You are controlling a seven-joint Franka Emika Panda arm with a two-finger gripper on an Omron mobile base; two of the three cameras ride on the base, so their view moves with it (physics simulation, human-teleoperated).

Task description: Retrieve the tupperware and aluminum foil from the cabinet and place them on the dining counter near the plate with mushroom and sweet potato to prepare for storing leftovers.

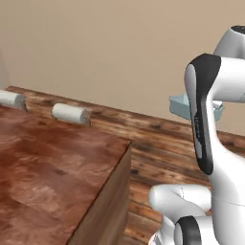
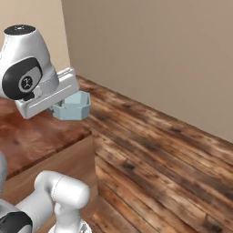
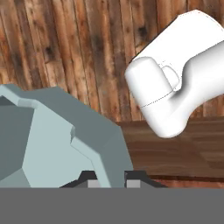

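While the end effector [image 3: 110,181] is pinched shut on its rim, the tupperware [image 3: 52,140] hangs in the air beside the counter's corner.

Pale blue-teal and lidless, the tub rides level in the base views with its open side up, its long axis running roughly across the left base view, partly hidden behind the white arm [image 1: 210,119]. From the right base view it sits just past the counter [image 2: 41,136] edge, near the corner, above the wooden floor [image 2: 159,154]. Two dark fingertips [image 3: 92,180] close on its wall. Bare plank floor stretches to the beige wall [image 2: 159,54], giving open room on that side. Two pale stool backs stand beyond the counter's far edge.
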